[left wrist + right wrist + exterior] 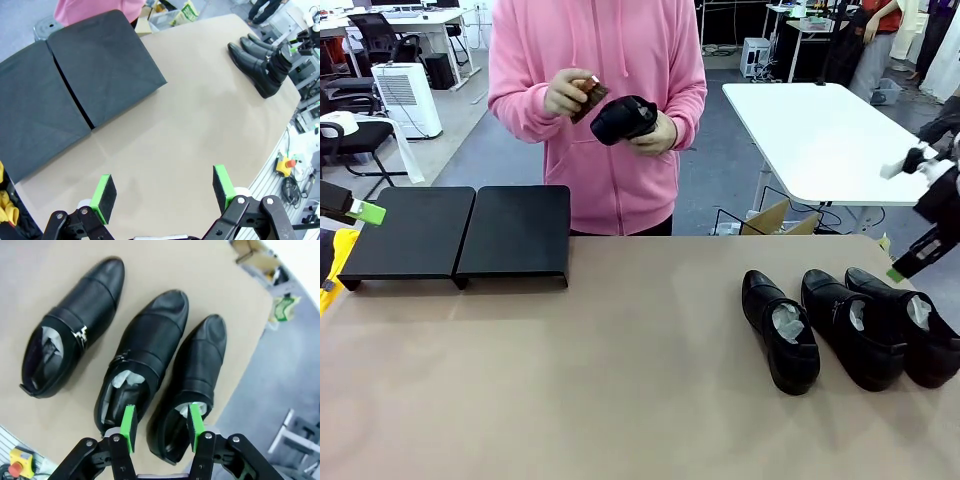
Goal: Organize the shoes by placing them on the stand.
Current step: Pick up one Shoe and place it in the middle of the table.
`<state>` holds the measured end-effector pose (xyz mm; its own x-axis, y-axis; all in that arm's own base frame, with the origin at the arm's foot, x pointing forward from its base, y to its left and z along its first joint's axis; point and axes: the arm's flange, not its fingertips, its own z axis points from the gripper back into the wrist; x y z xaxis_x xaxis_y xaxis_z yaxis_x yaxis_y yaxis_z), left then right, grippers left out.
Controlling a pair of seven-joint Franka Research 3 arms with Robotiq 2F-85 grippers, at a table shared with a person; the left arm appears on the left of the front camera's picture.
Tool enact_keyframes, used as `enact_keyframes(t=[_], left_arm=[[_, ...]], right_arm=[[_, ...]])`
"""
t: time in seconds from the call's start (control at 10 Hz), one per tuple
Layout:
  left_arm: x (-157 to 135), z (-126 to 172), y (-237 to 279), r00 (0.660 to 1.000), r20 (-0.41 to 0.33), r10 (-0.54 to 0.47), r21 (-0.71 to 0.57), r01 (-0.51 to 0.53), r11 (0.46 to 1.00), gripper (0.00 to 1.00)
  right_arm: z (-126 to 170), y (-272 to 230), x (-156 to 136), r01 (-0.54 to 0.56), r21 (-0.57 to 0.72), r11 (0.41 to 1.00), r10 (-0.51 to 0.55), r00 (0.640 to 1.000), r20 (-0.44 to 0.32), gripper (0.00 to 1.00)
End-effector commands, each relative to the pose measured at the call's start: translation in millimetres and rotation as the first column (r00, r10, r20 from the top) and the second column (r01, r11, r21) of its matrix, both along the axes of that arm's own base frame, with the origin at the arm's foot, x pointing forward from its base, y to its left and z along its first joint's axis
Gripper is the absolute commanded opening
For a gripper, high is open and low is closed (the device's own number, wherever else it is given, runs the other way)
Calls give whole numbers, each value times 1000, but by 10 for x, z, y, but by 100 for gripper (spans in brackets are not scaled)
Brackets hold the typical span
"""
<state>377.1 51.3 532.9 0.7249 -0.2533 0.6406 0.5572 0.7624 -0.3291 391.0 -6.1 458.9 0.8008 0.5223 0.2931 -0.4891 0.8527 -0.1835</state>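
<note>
Hovering over three shoes (145, 355), our right gripper (161, 415) holds half-closed jaws well above the heel of the end shoe (200, 360), toe pointing away; they do not pinch it. Our left gripper (165, 192), wide open and empty, faces the stand (105, 65)

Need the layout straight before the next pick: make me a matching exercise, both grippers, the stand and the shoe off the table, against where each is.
1 left gripper
2 right gripper
3 stand
4 fourth shoe

A in the person's hands
B over the heels of three shoes on the table
C far left of the table
D open, by the stand's left end

Pairs: 1-D, 2-B, 3-C, 4-A
</note>
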Motion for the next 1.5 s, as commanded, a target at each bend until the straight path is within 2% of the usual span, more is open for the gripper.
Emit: enact_keyframes(t=[0.0, 0.3, 0.4, 0.5, 0.7, 0.8, 0.9, 1.1, 1.4], left_arm=[[14, 3, 15, 1000, 13, -16, -17, 16, 1000, 100], [14, 3, 15, 1000, 13, -16, -17, 16, 1000, 100], [14, 3, 15, 1000, 13, -16, -17, 16, 1000, 100], [14, 3, 15, 1000, 13, -16, -17, 16, 1000, 100], [14, 3, 15, 1000, 13, -16, -17, 16, 1000, 100], [14, 3, 15, 1000, 13, -16, -17, 16, 1000, 100], [14, 3, 15, 1000, 13, -16, -17, 16, 1000, 100], [14, 3, 15, 1000, 13, -16, -17, 16, 1000, 100], [14, 3, 15, 1000, 13, -16, -17, 16, 1000, 100]], right_arm=[[-309, 96, -197, 41, -45, 998, -44, 997, -59, 55], [-515, 166, -193, 81, -78, 994, -89, 991, -105, 55], [-472, 168, -173, 116, -110, 987, -123, 990, -65, 55], [-354, 130, 48, 38, -35, 999, -41, 993, -112, 55], [-366, 148, 52, 58, -50, 997, -63, 992, -110, 55], [-354, 220, 48, -4, -85, 996, -7, 992, -125, 55], [-427, 252, 86, 14, -101, 995, -31, 985, -167, 55], [-531, 269, 123, 44, -87, 995, -60, 979, -196, 55], [-690, 173, 165, 154, -58, 986, -163, 966, -199, 55]])
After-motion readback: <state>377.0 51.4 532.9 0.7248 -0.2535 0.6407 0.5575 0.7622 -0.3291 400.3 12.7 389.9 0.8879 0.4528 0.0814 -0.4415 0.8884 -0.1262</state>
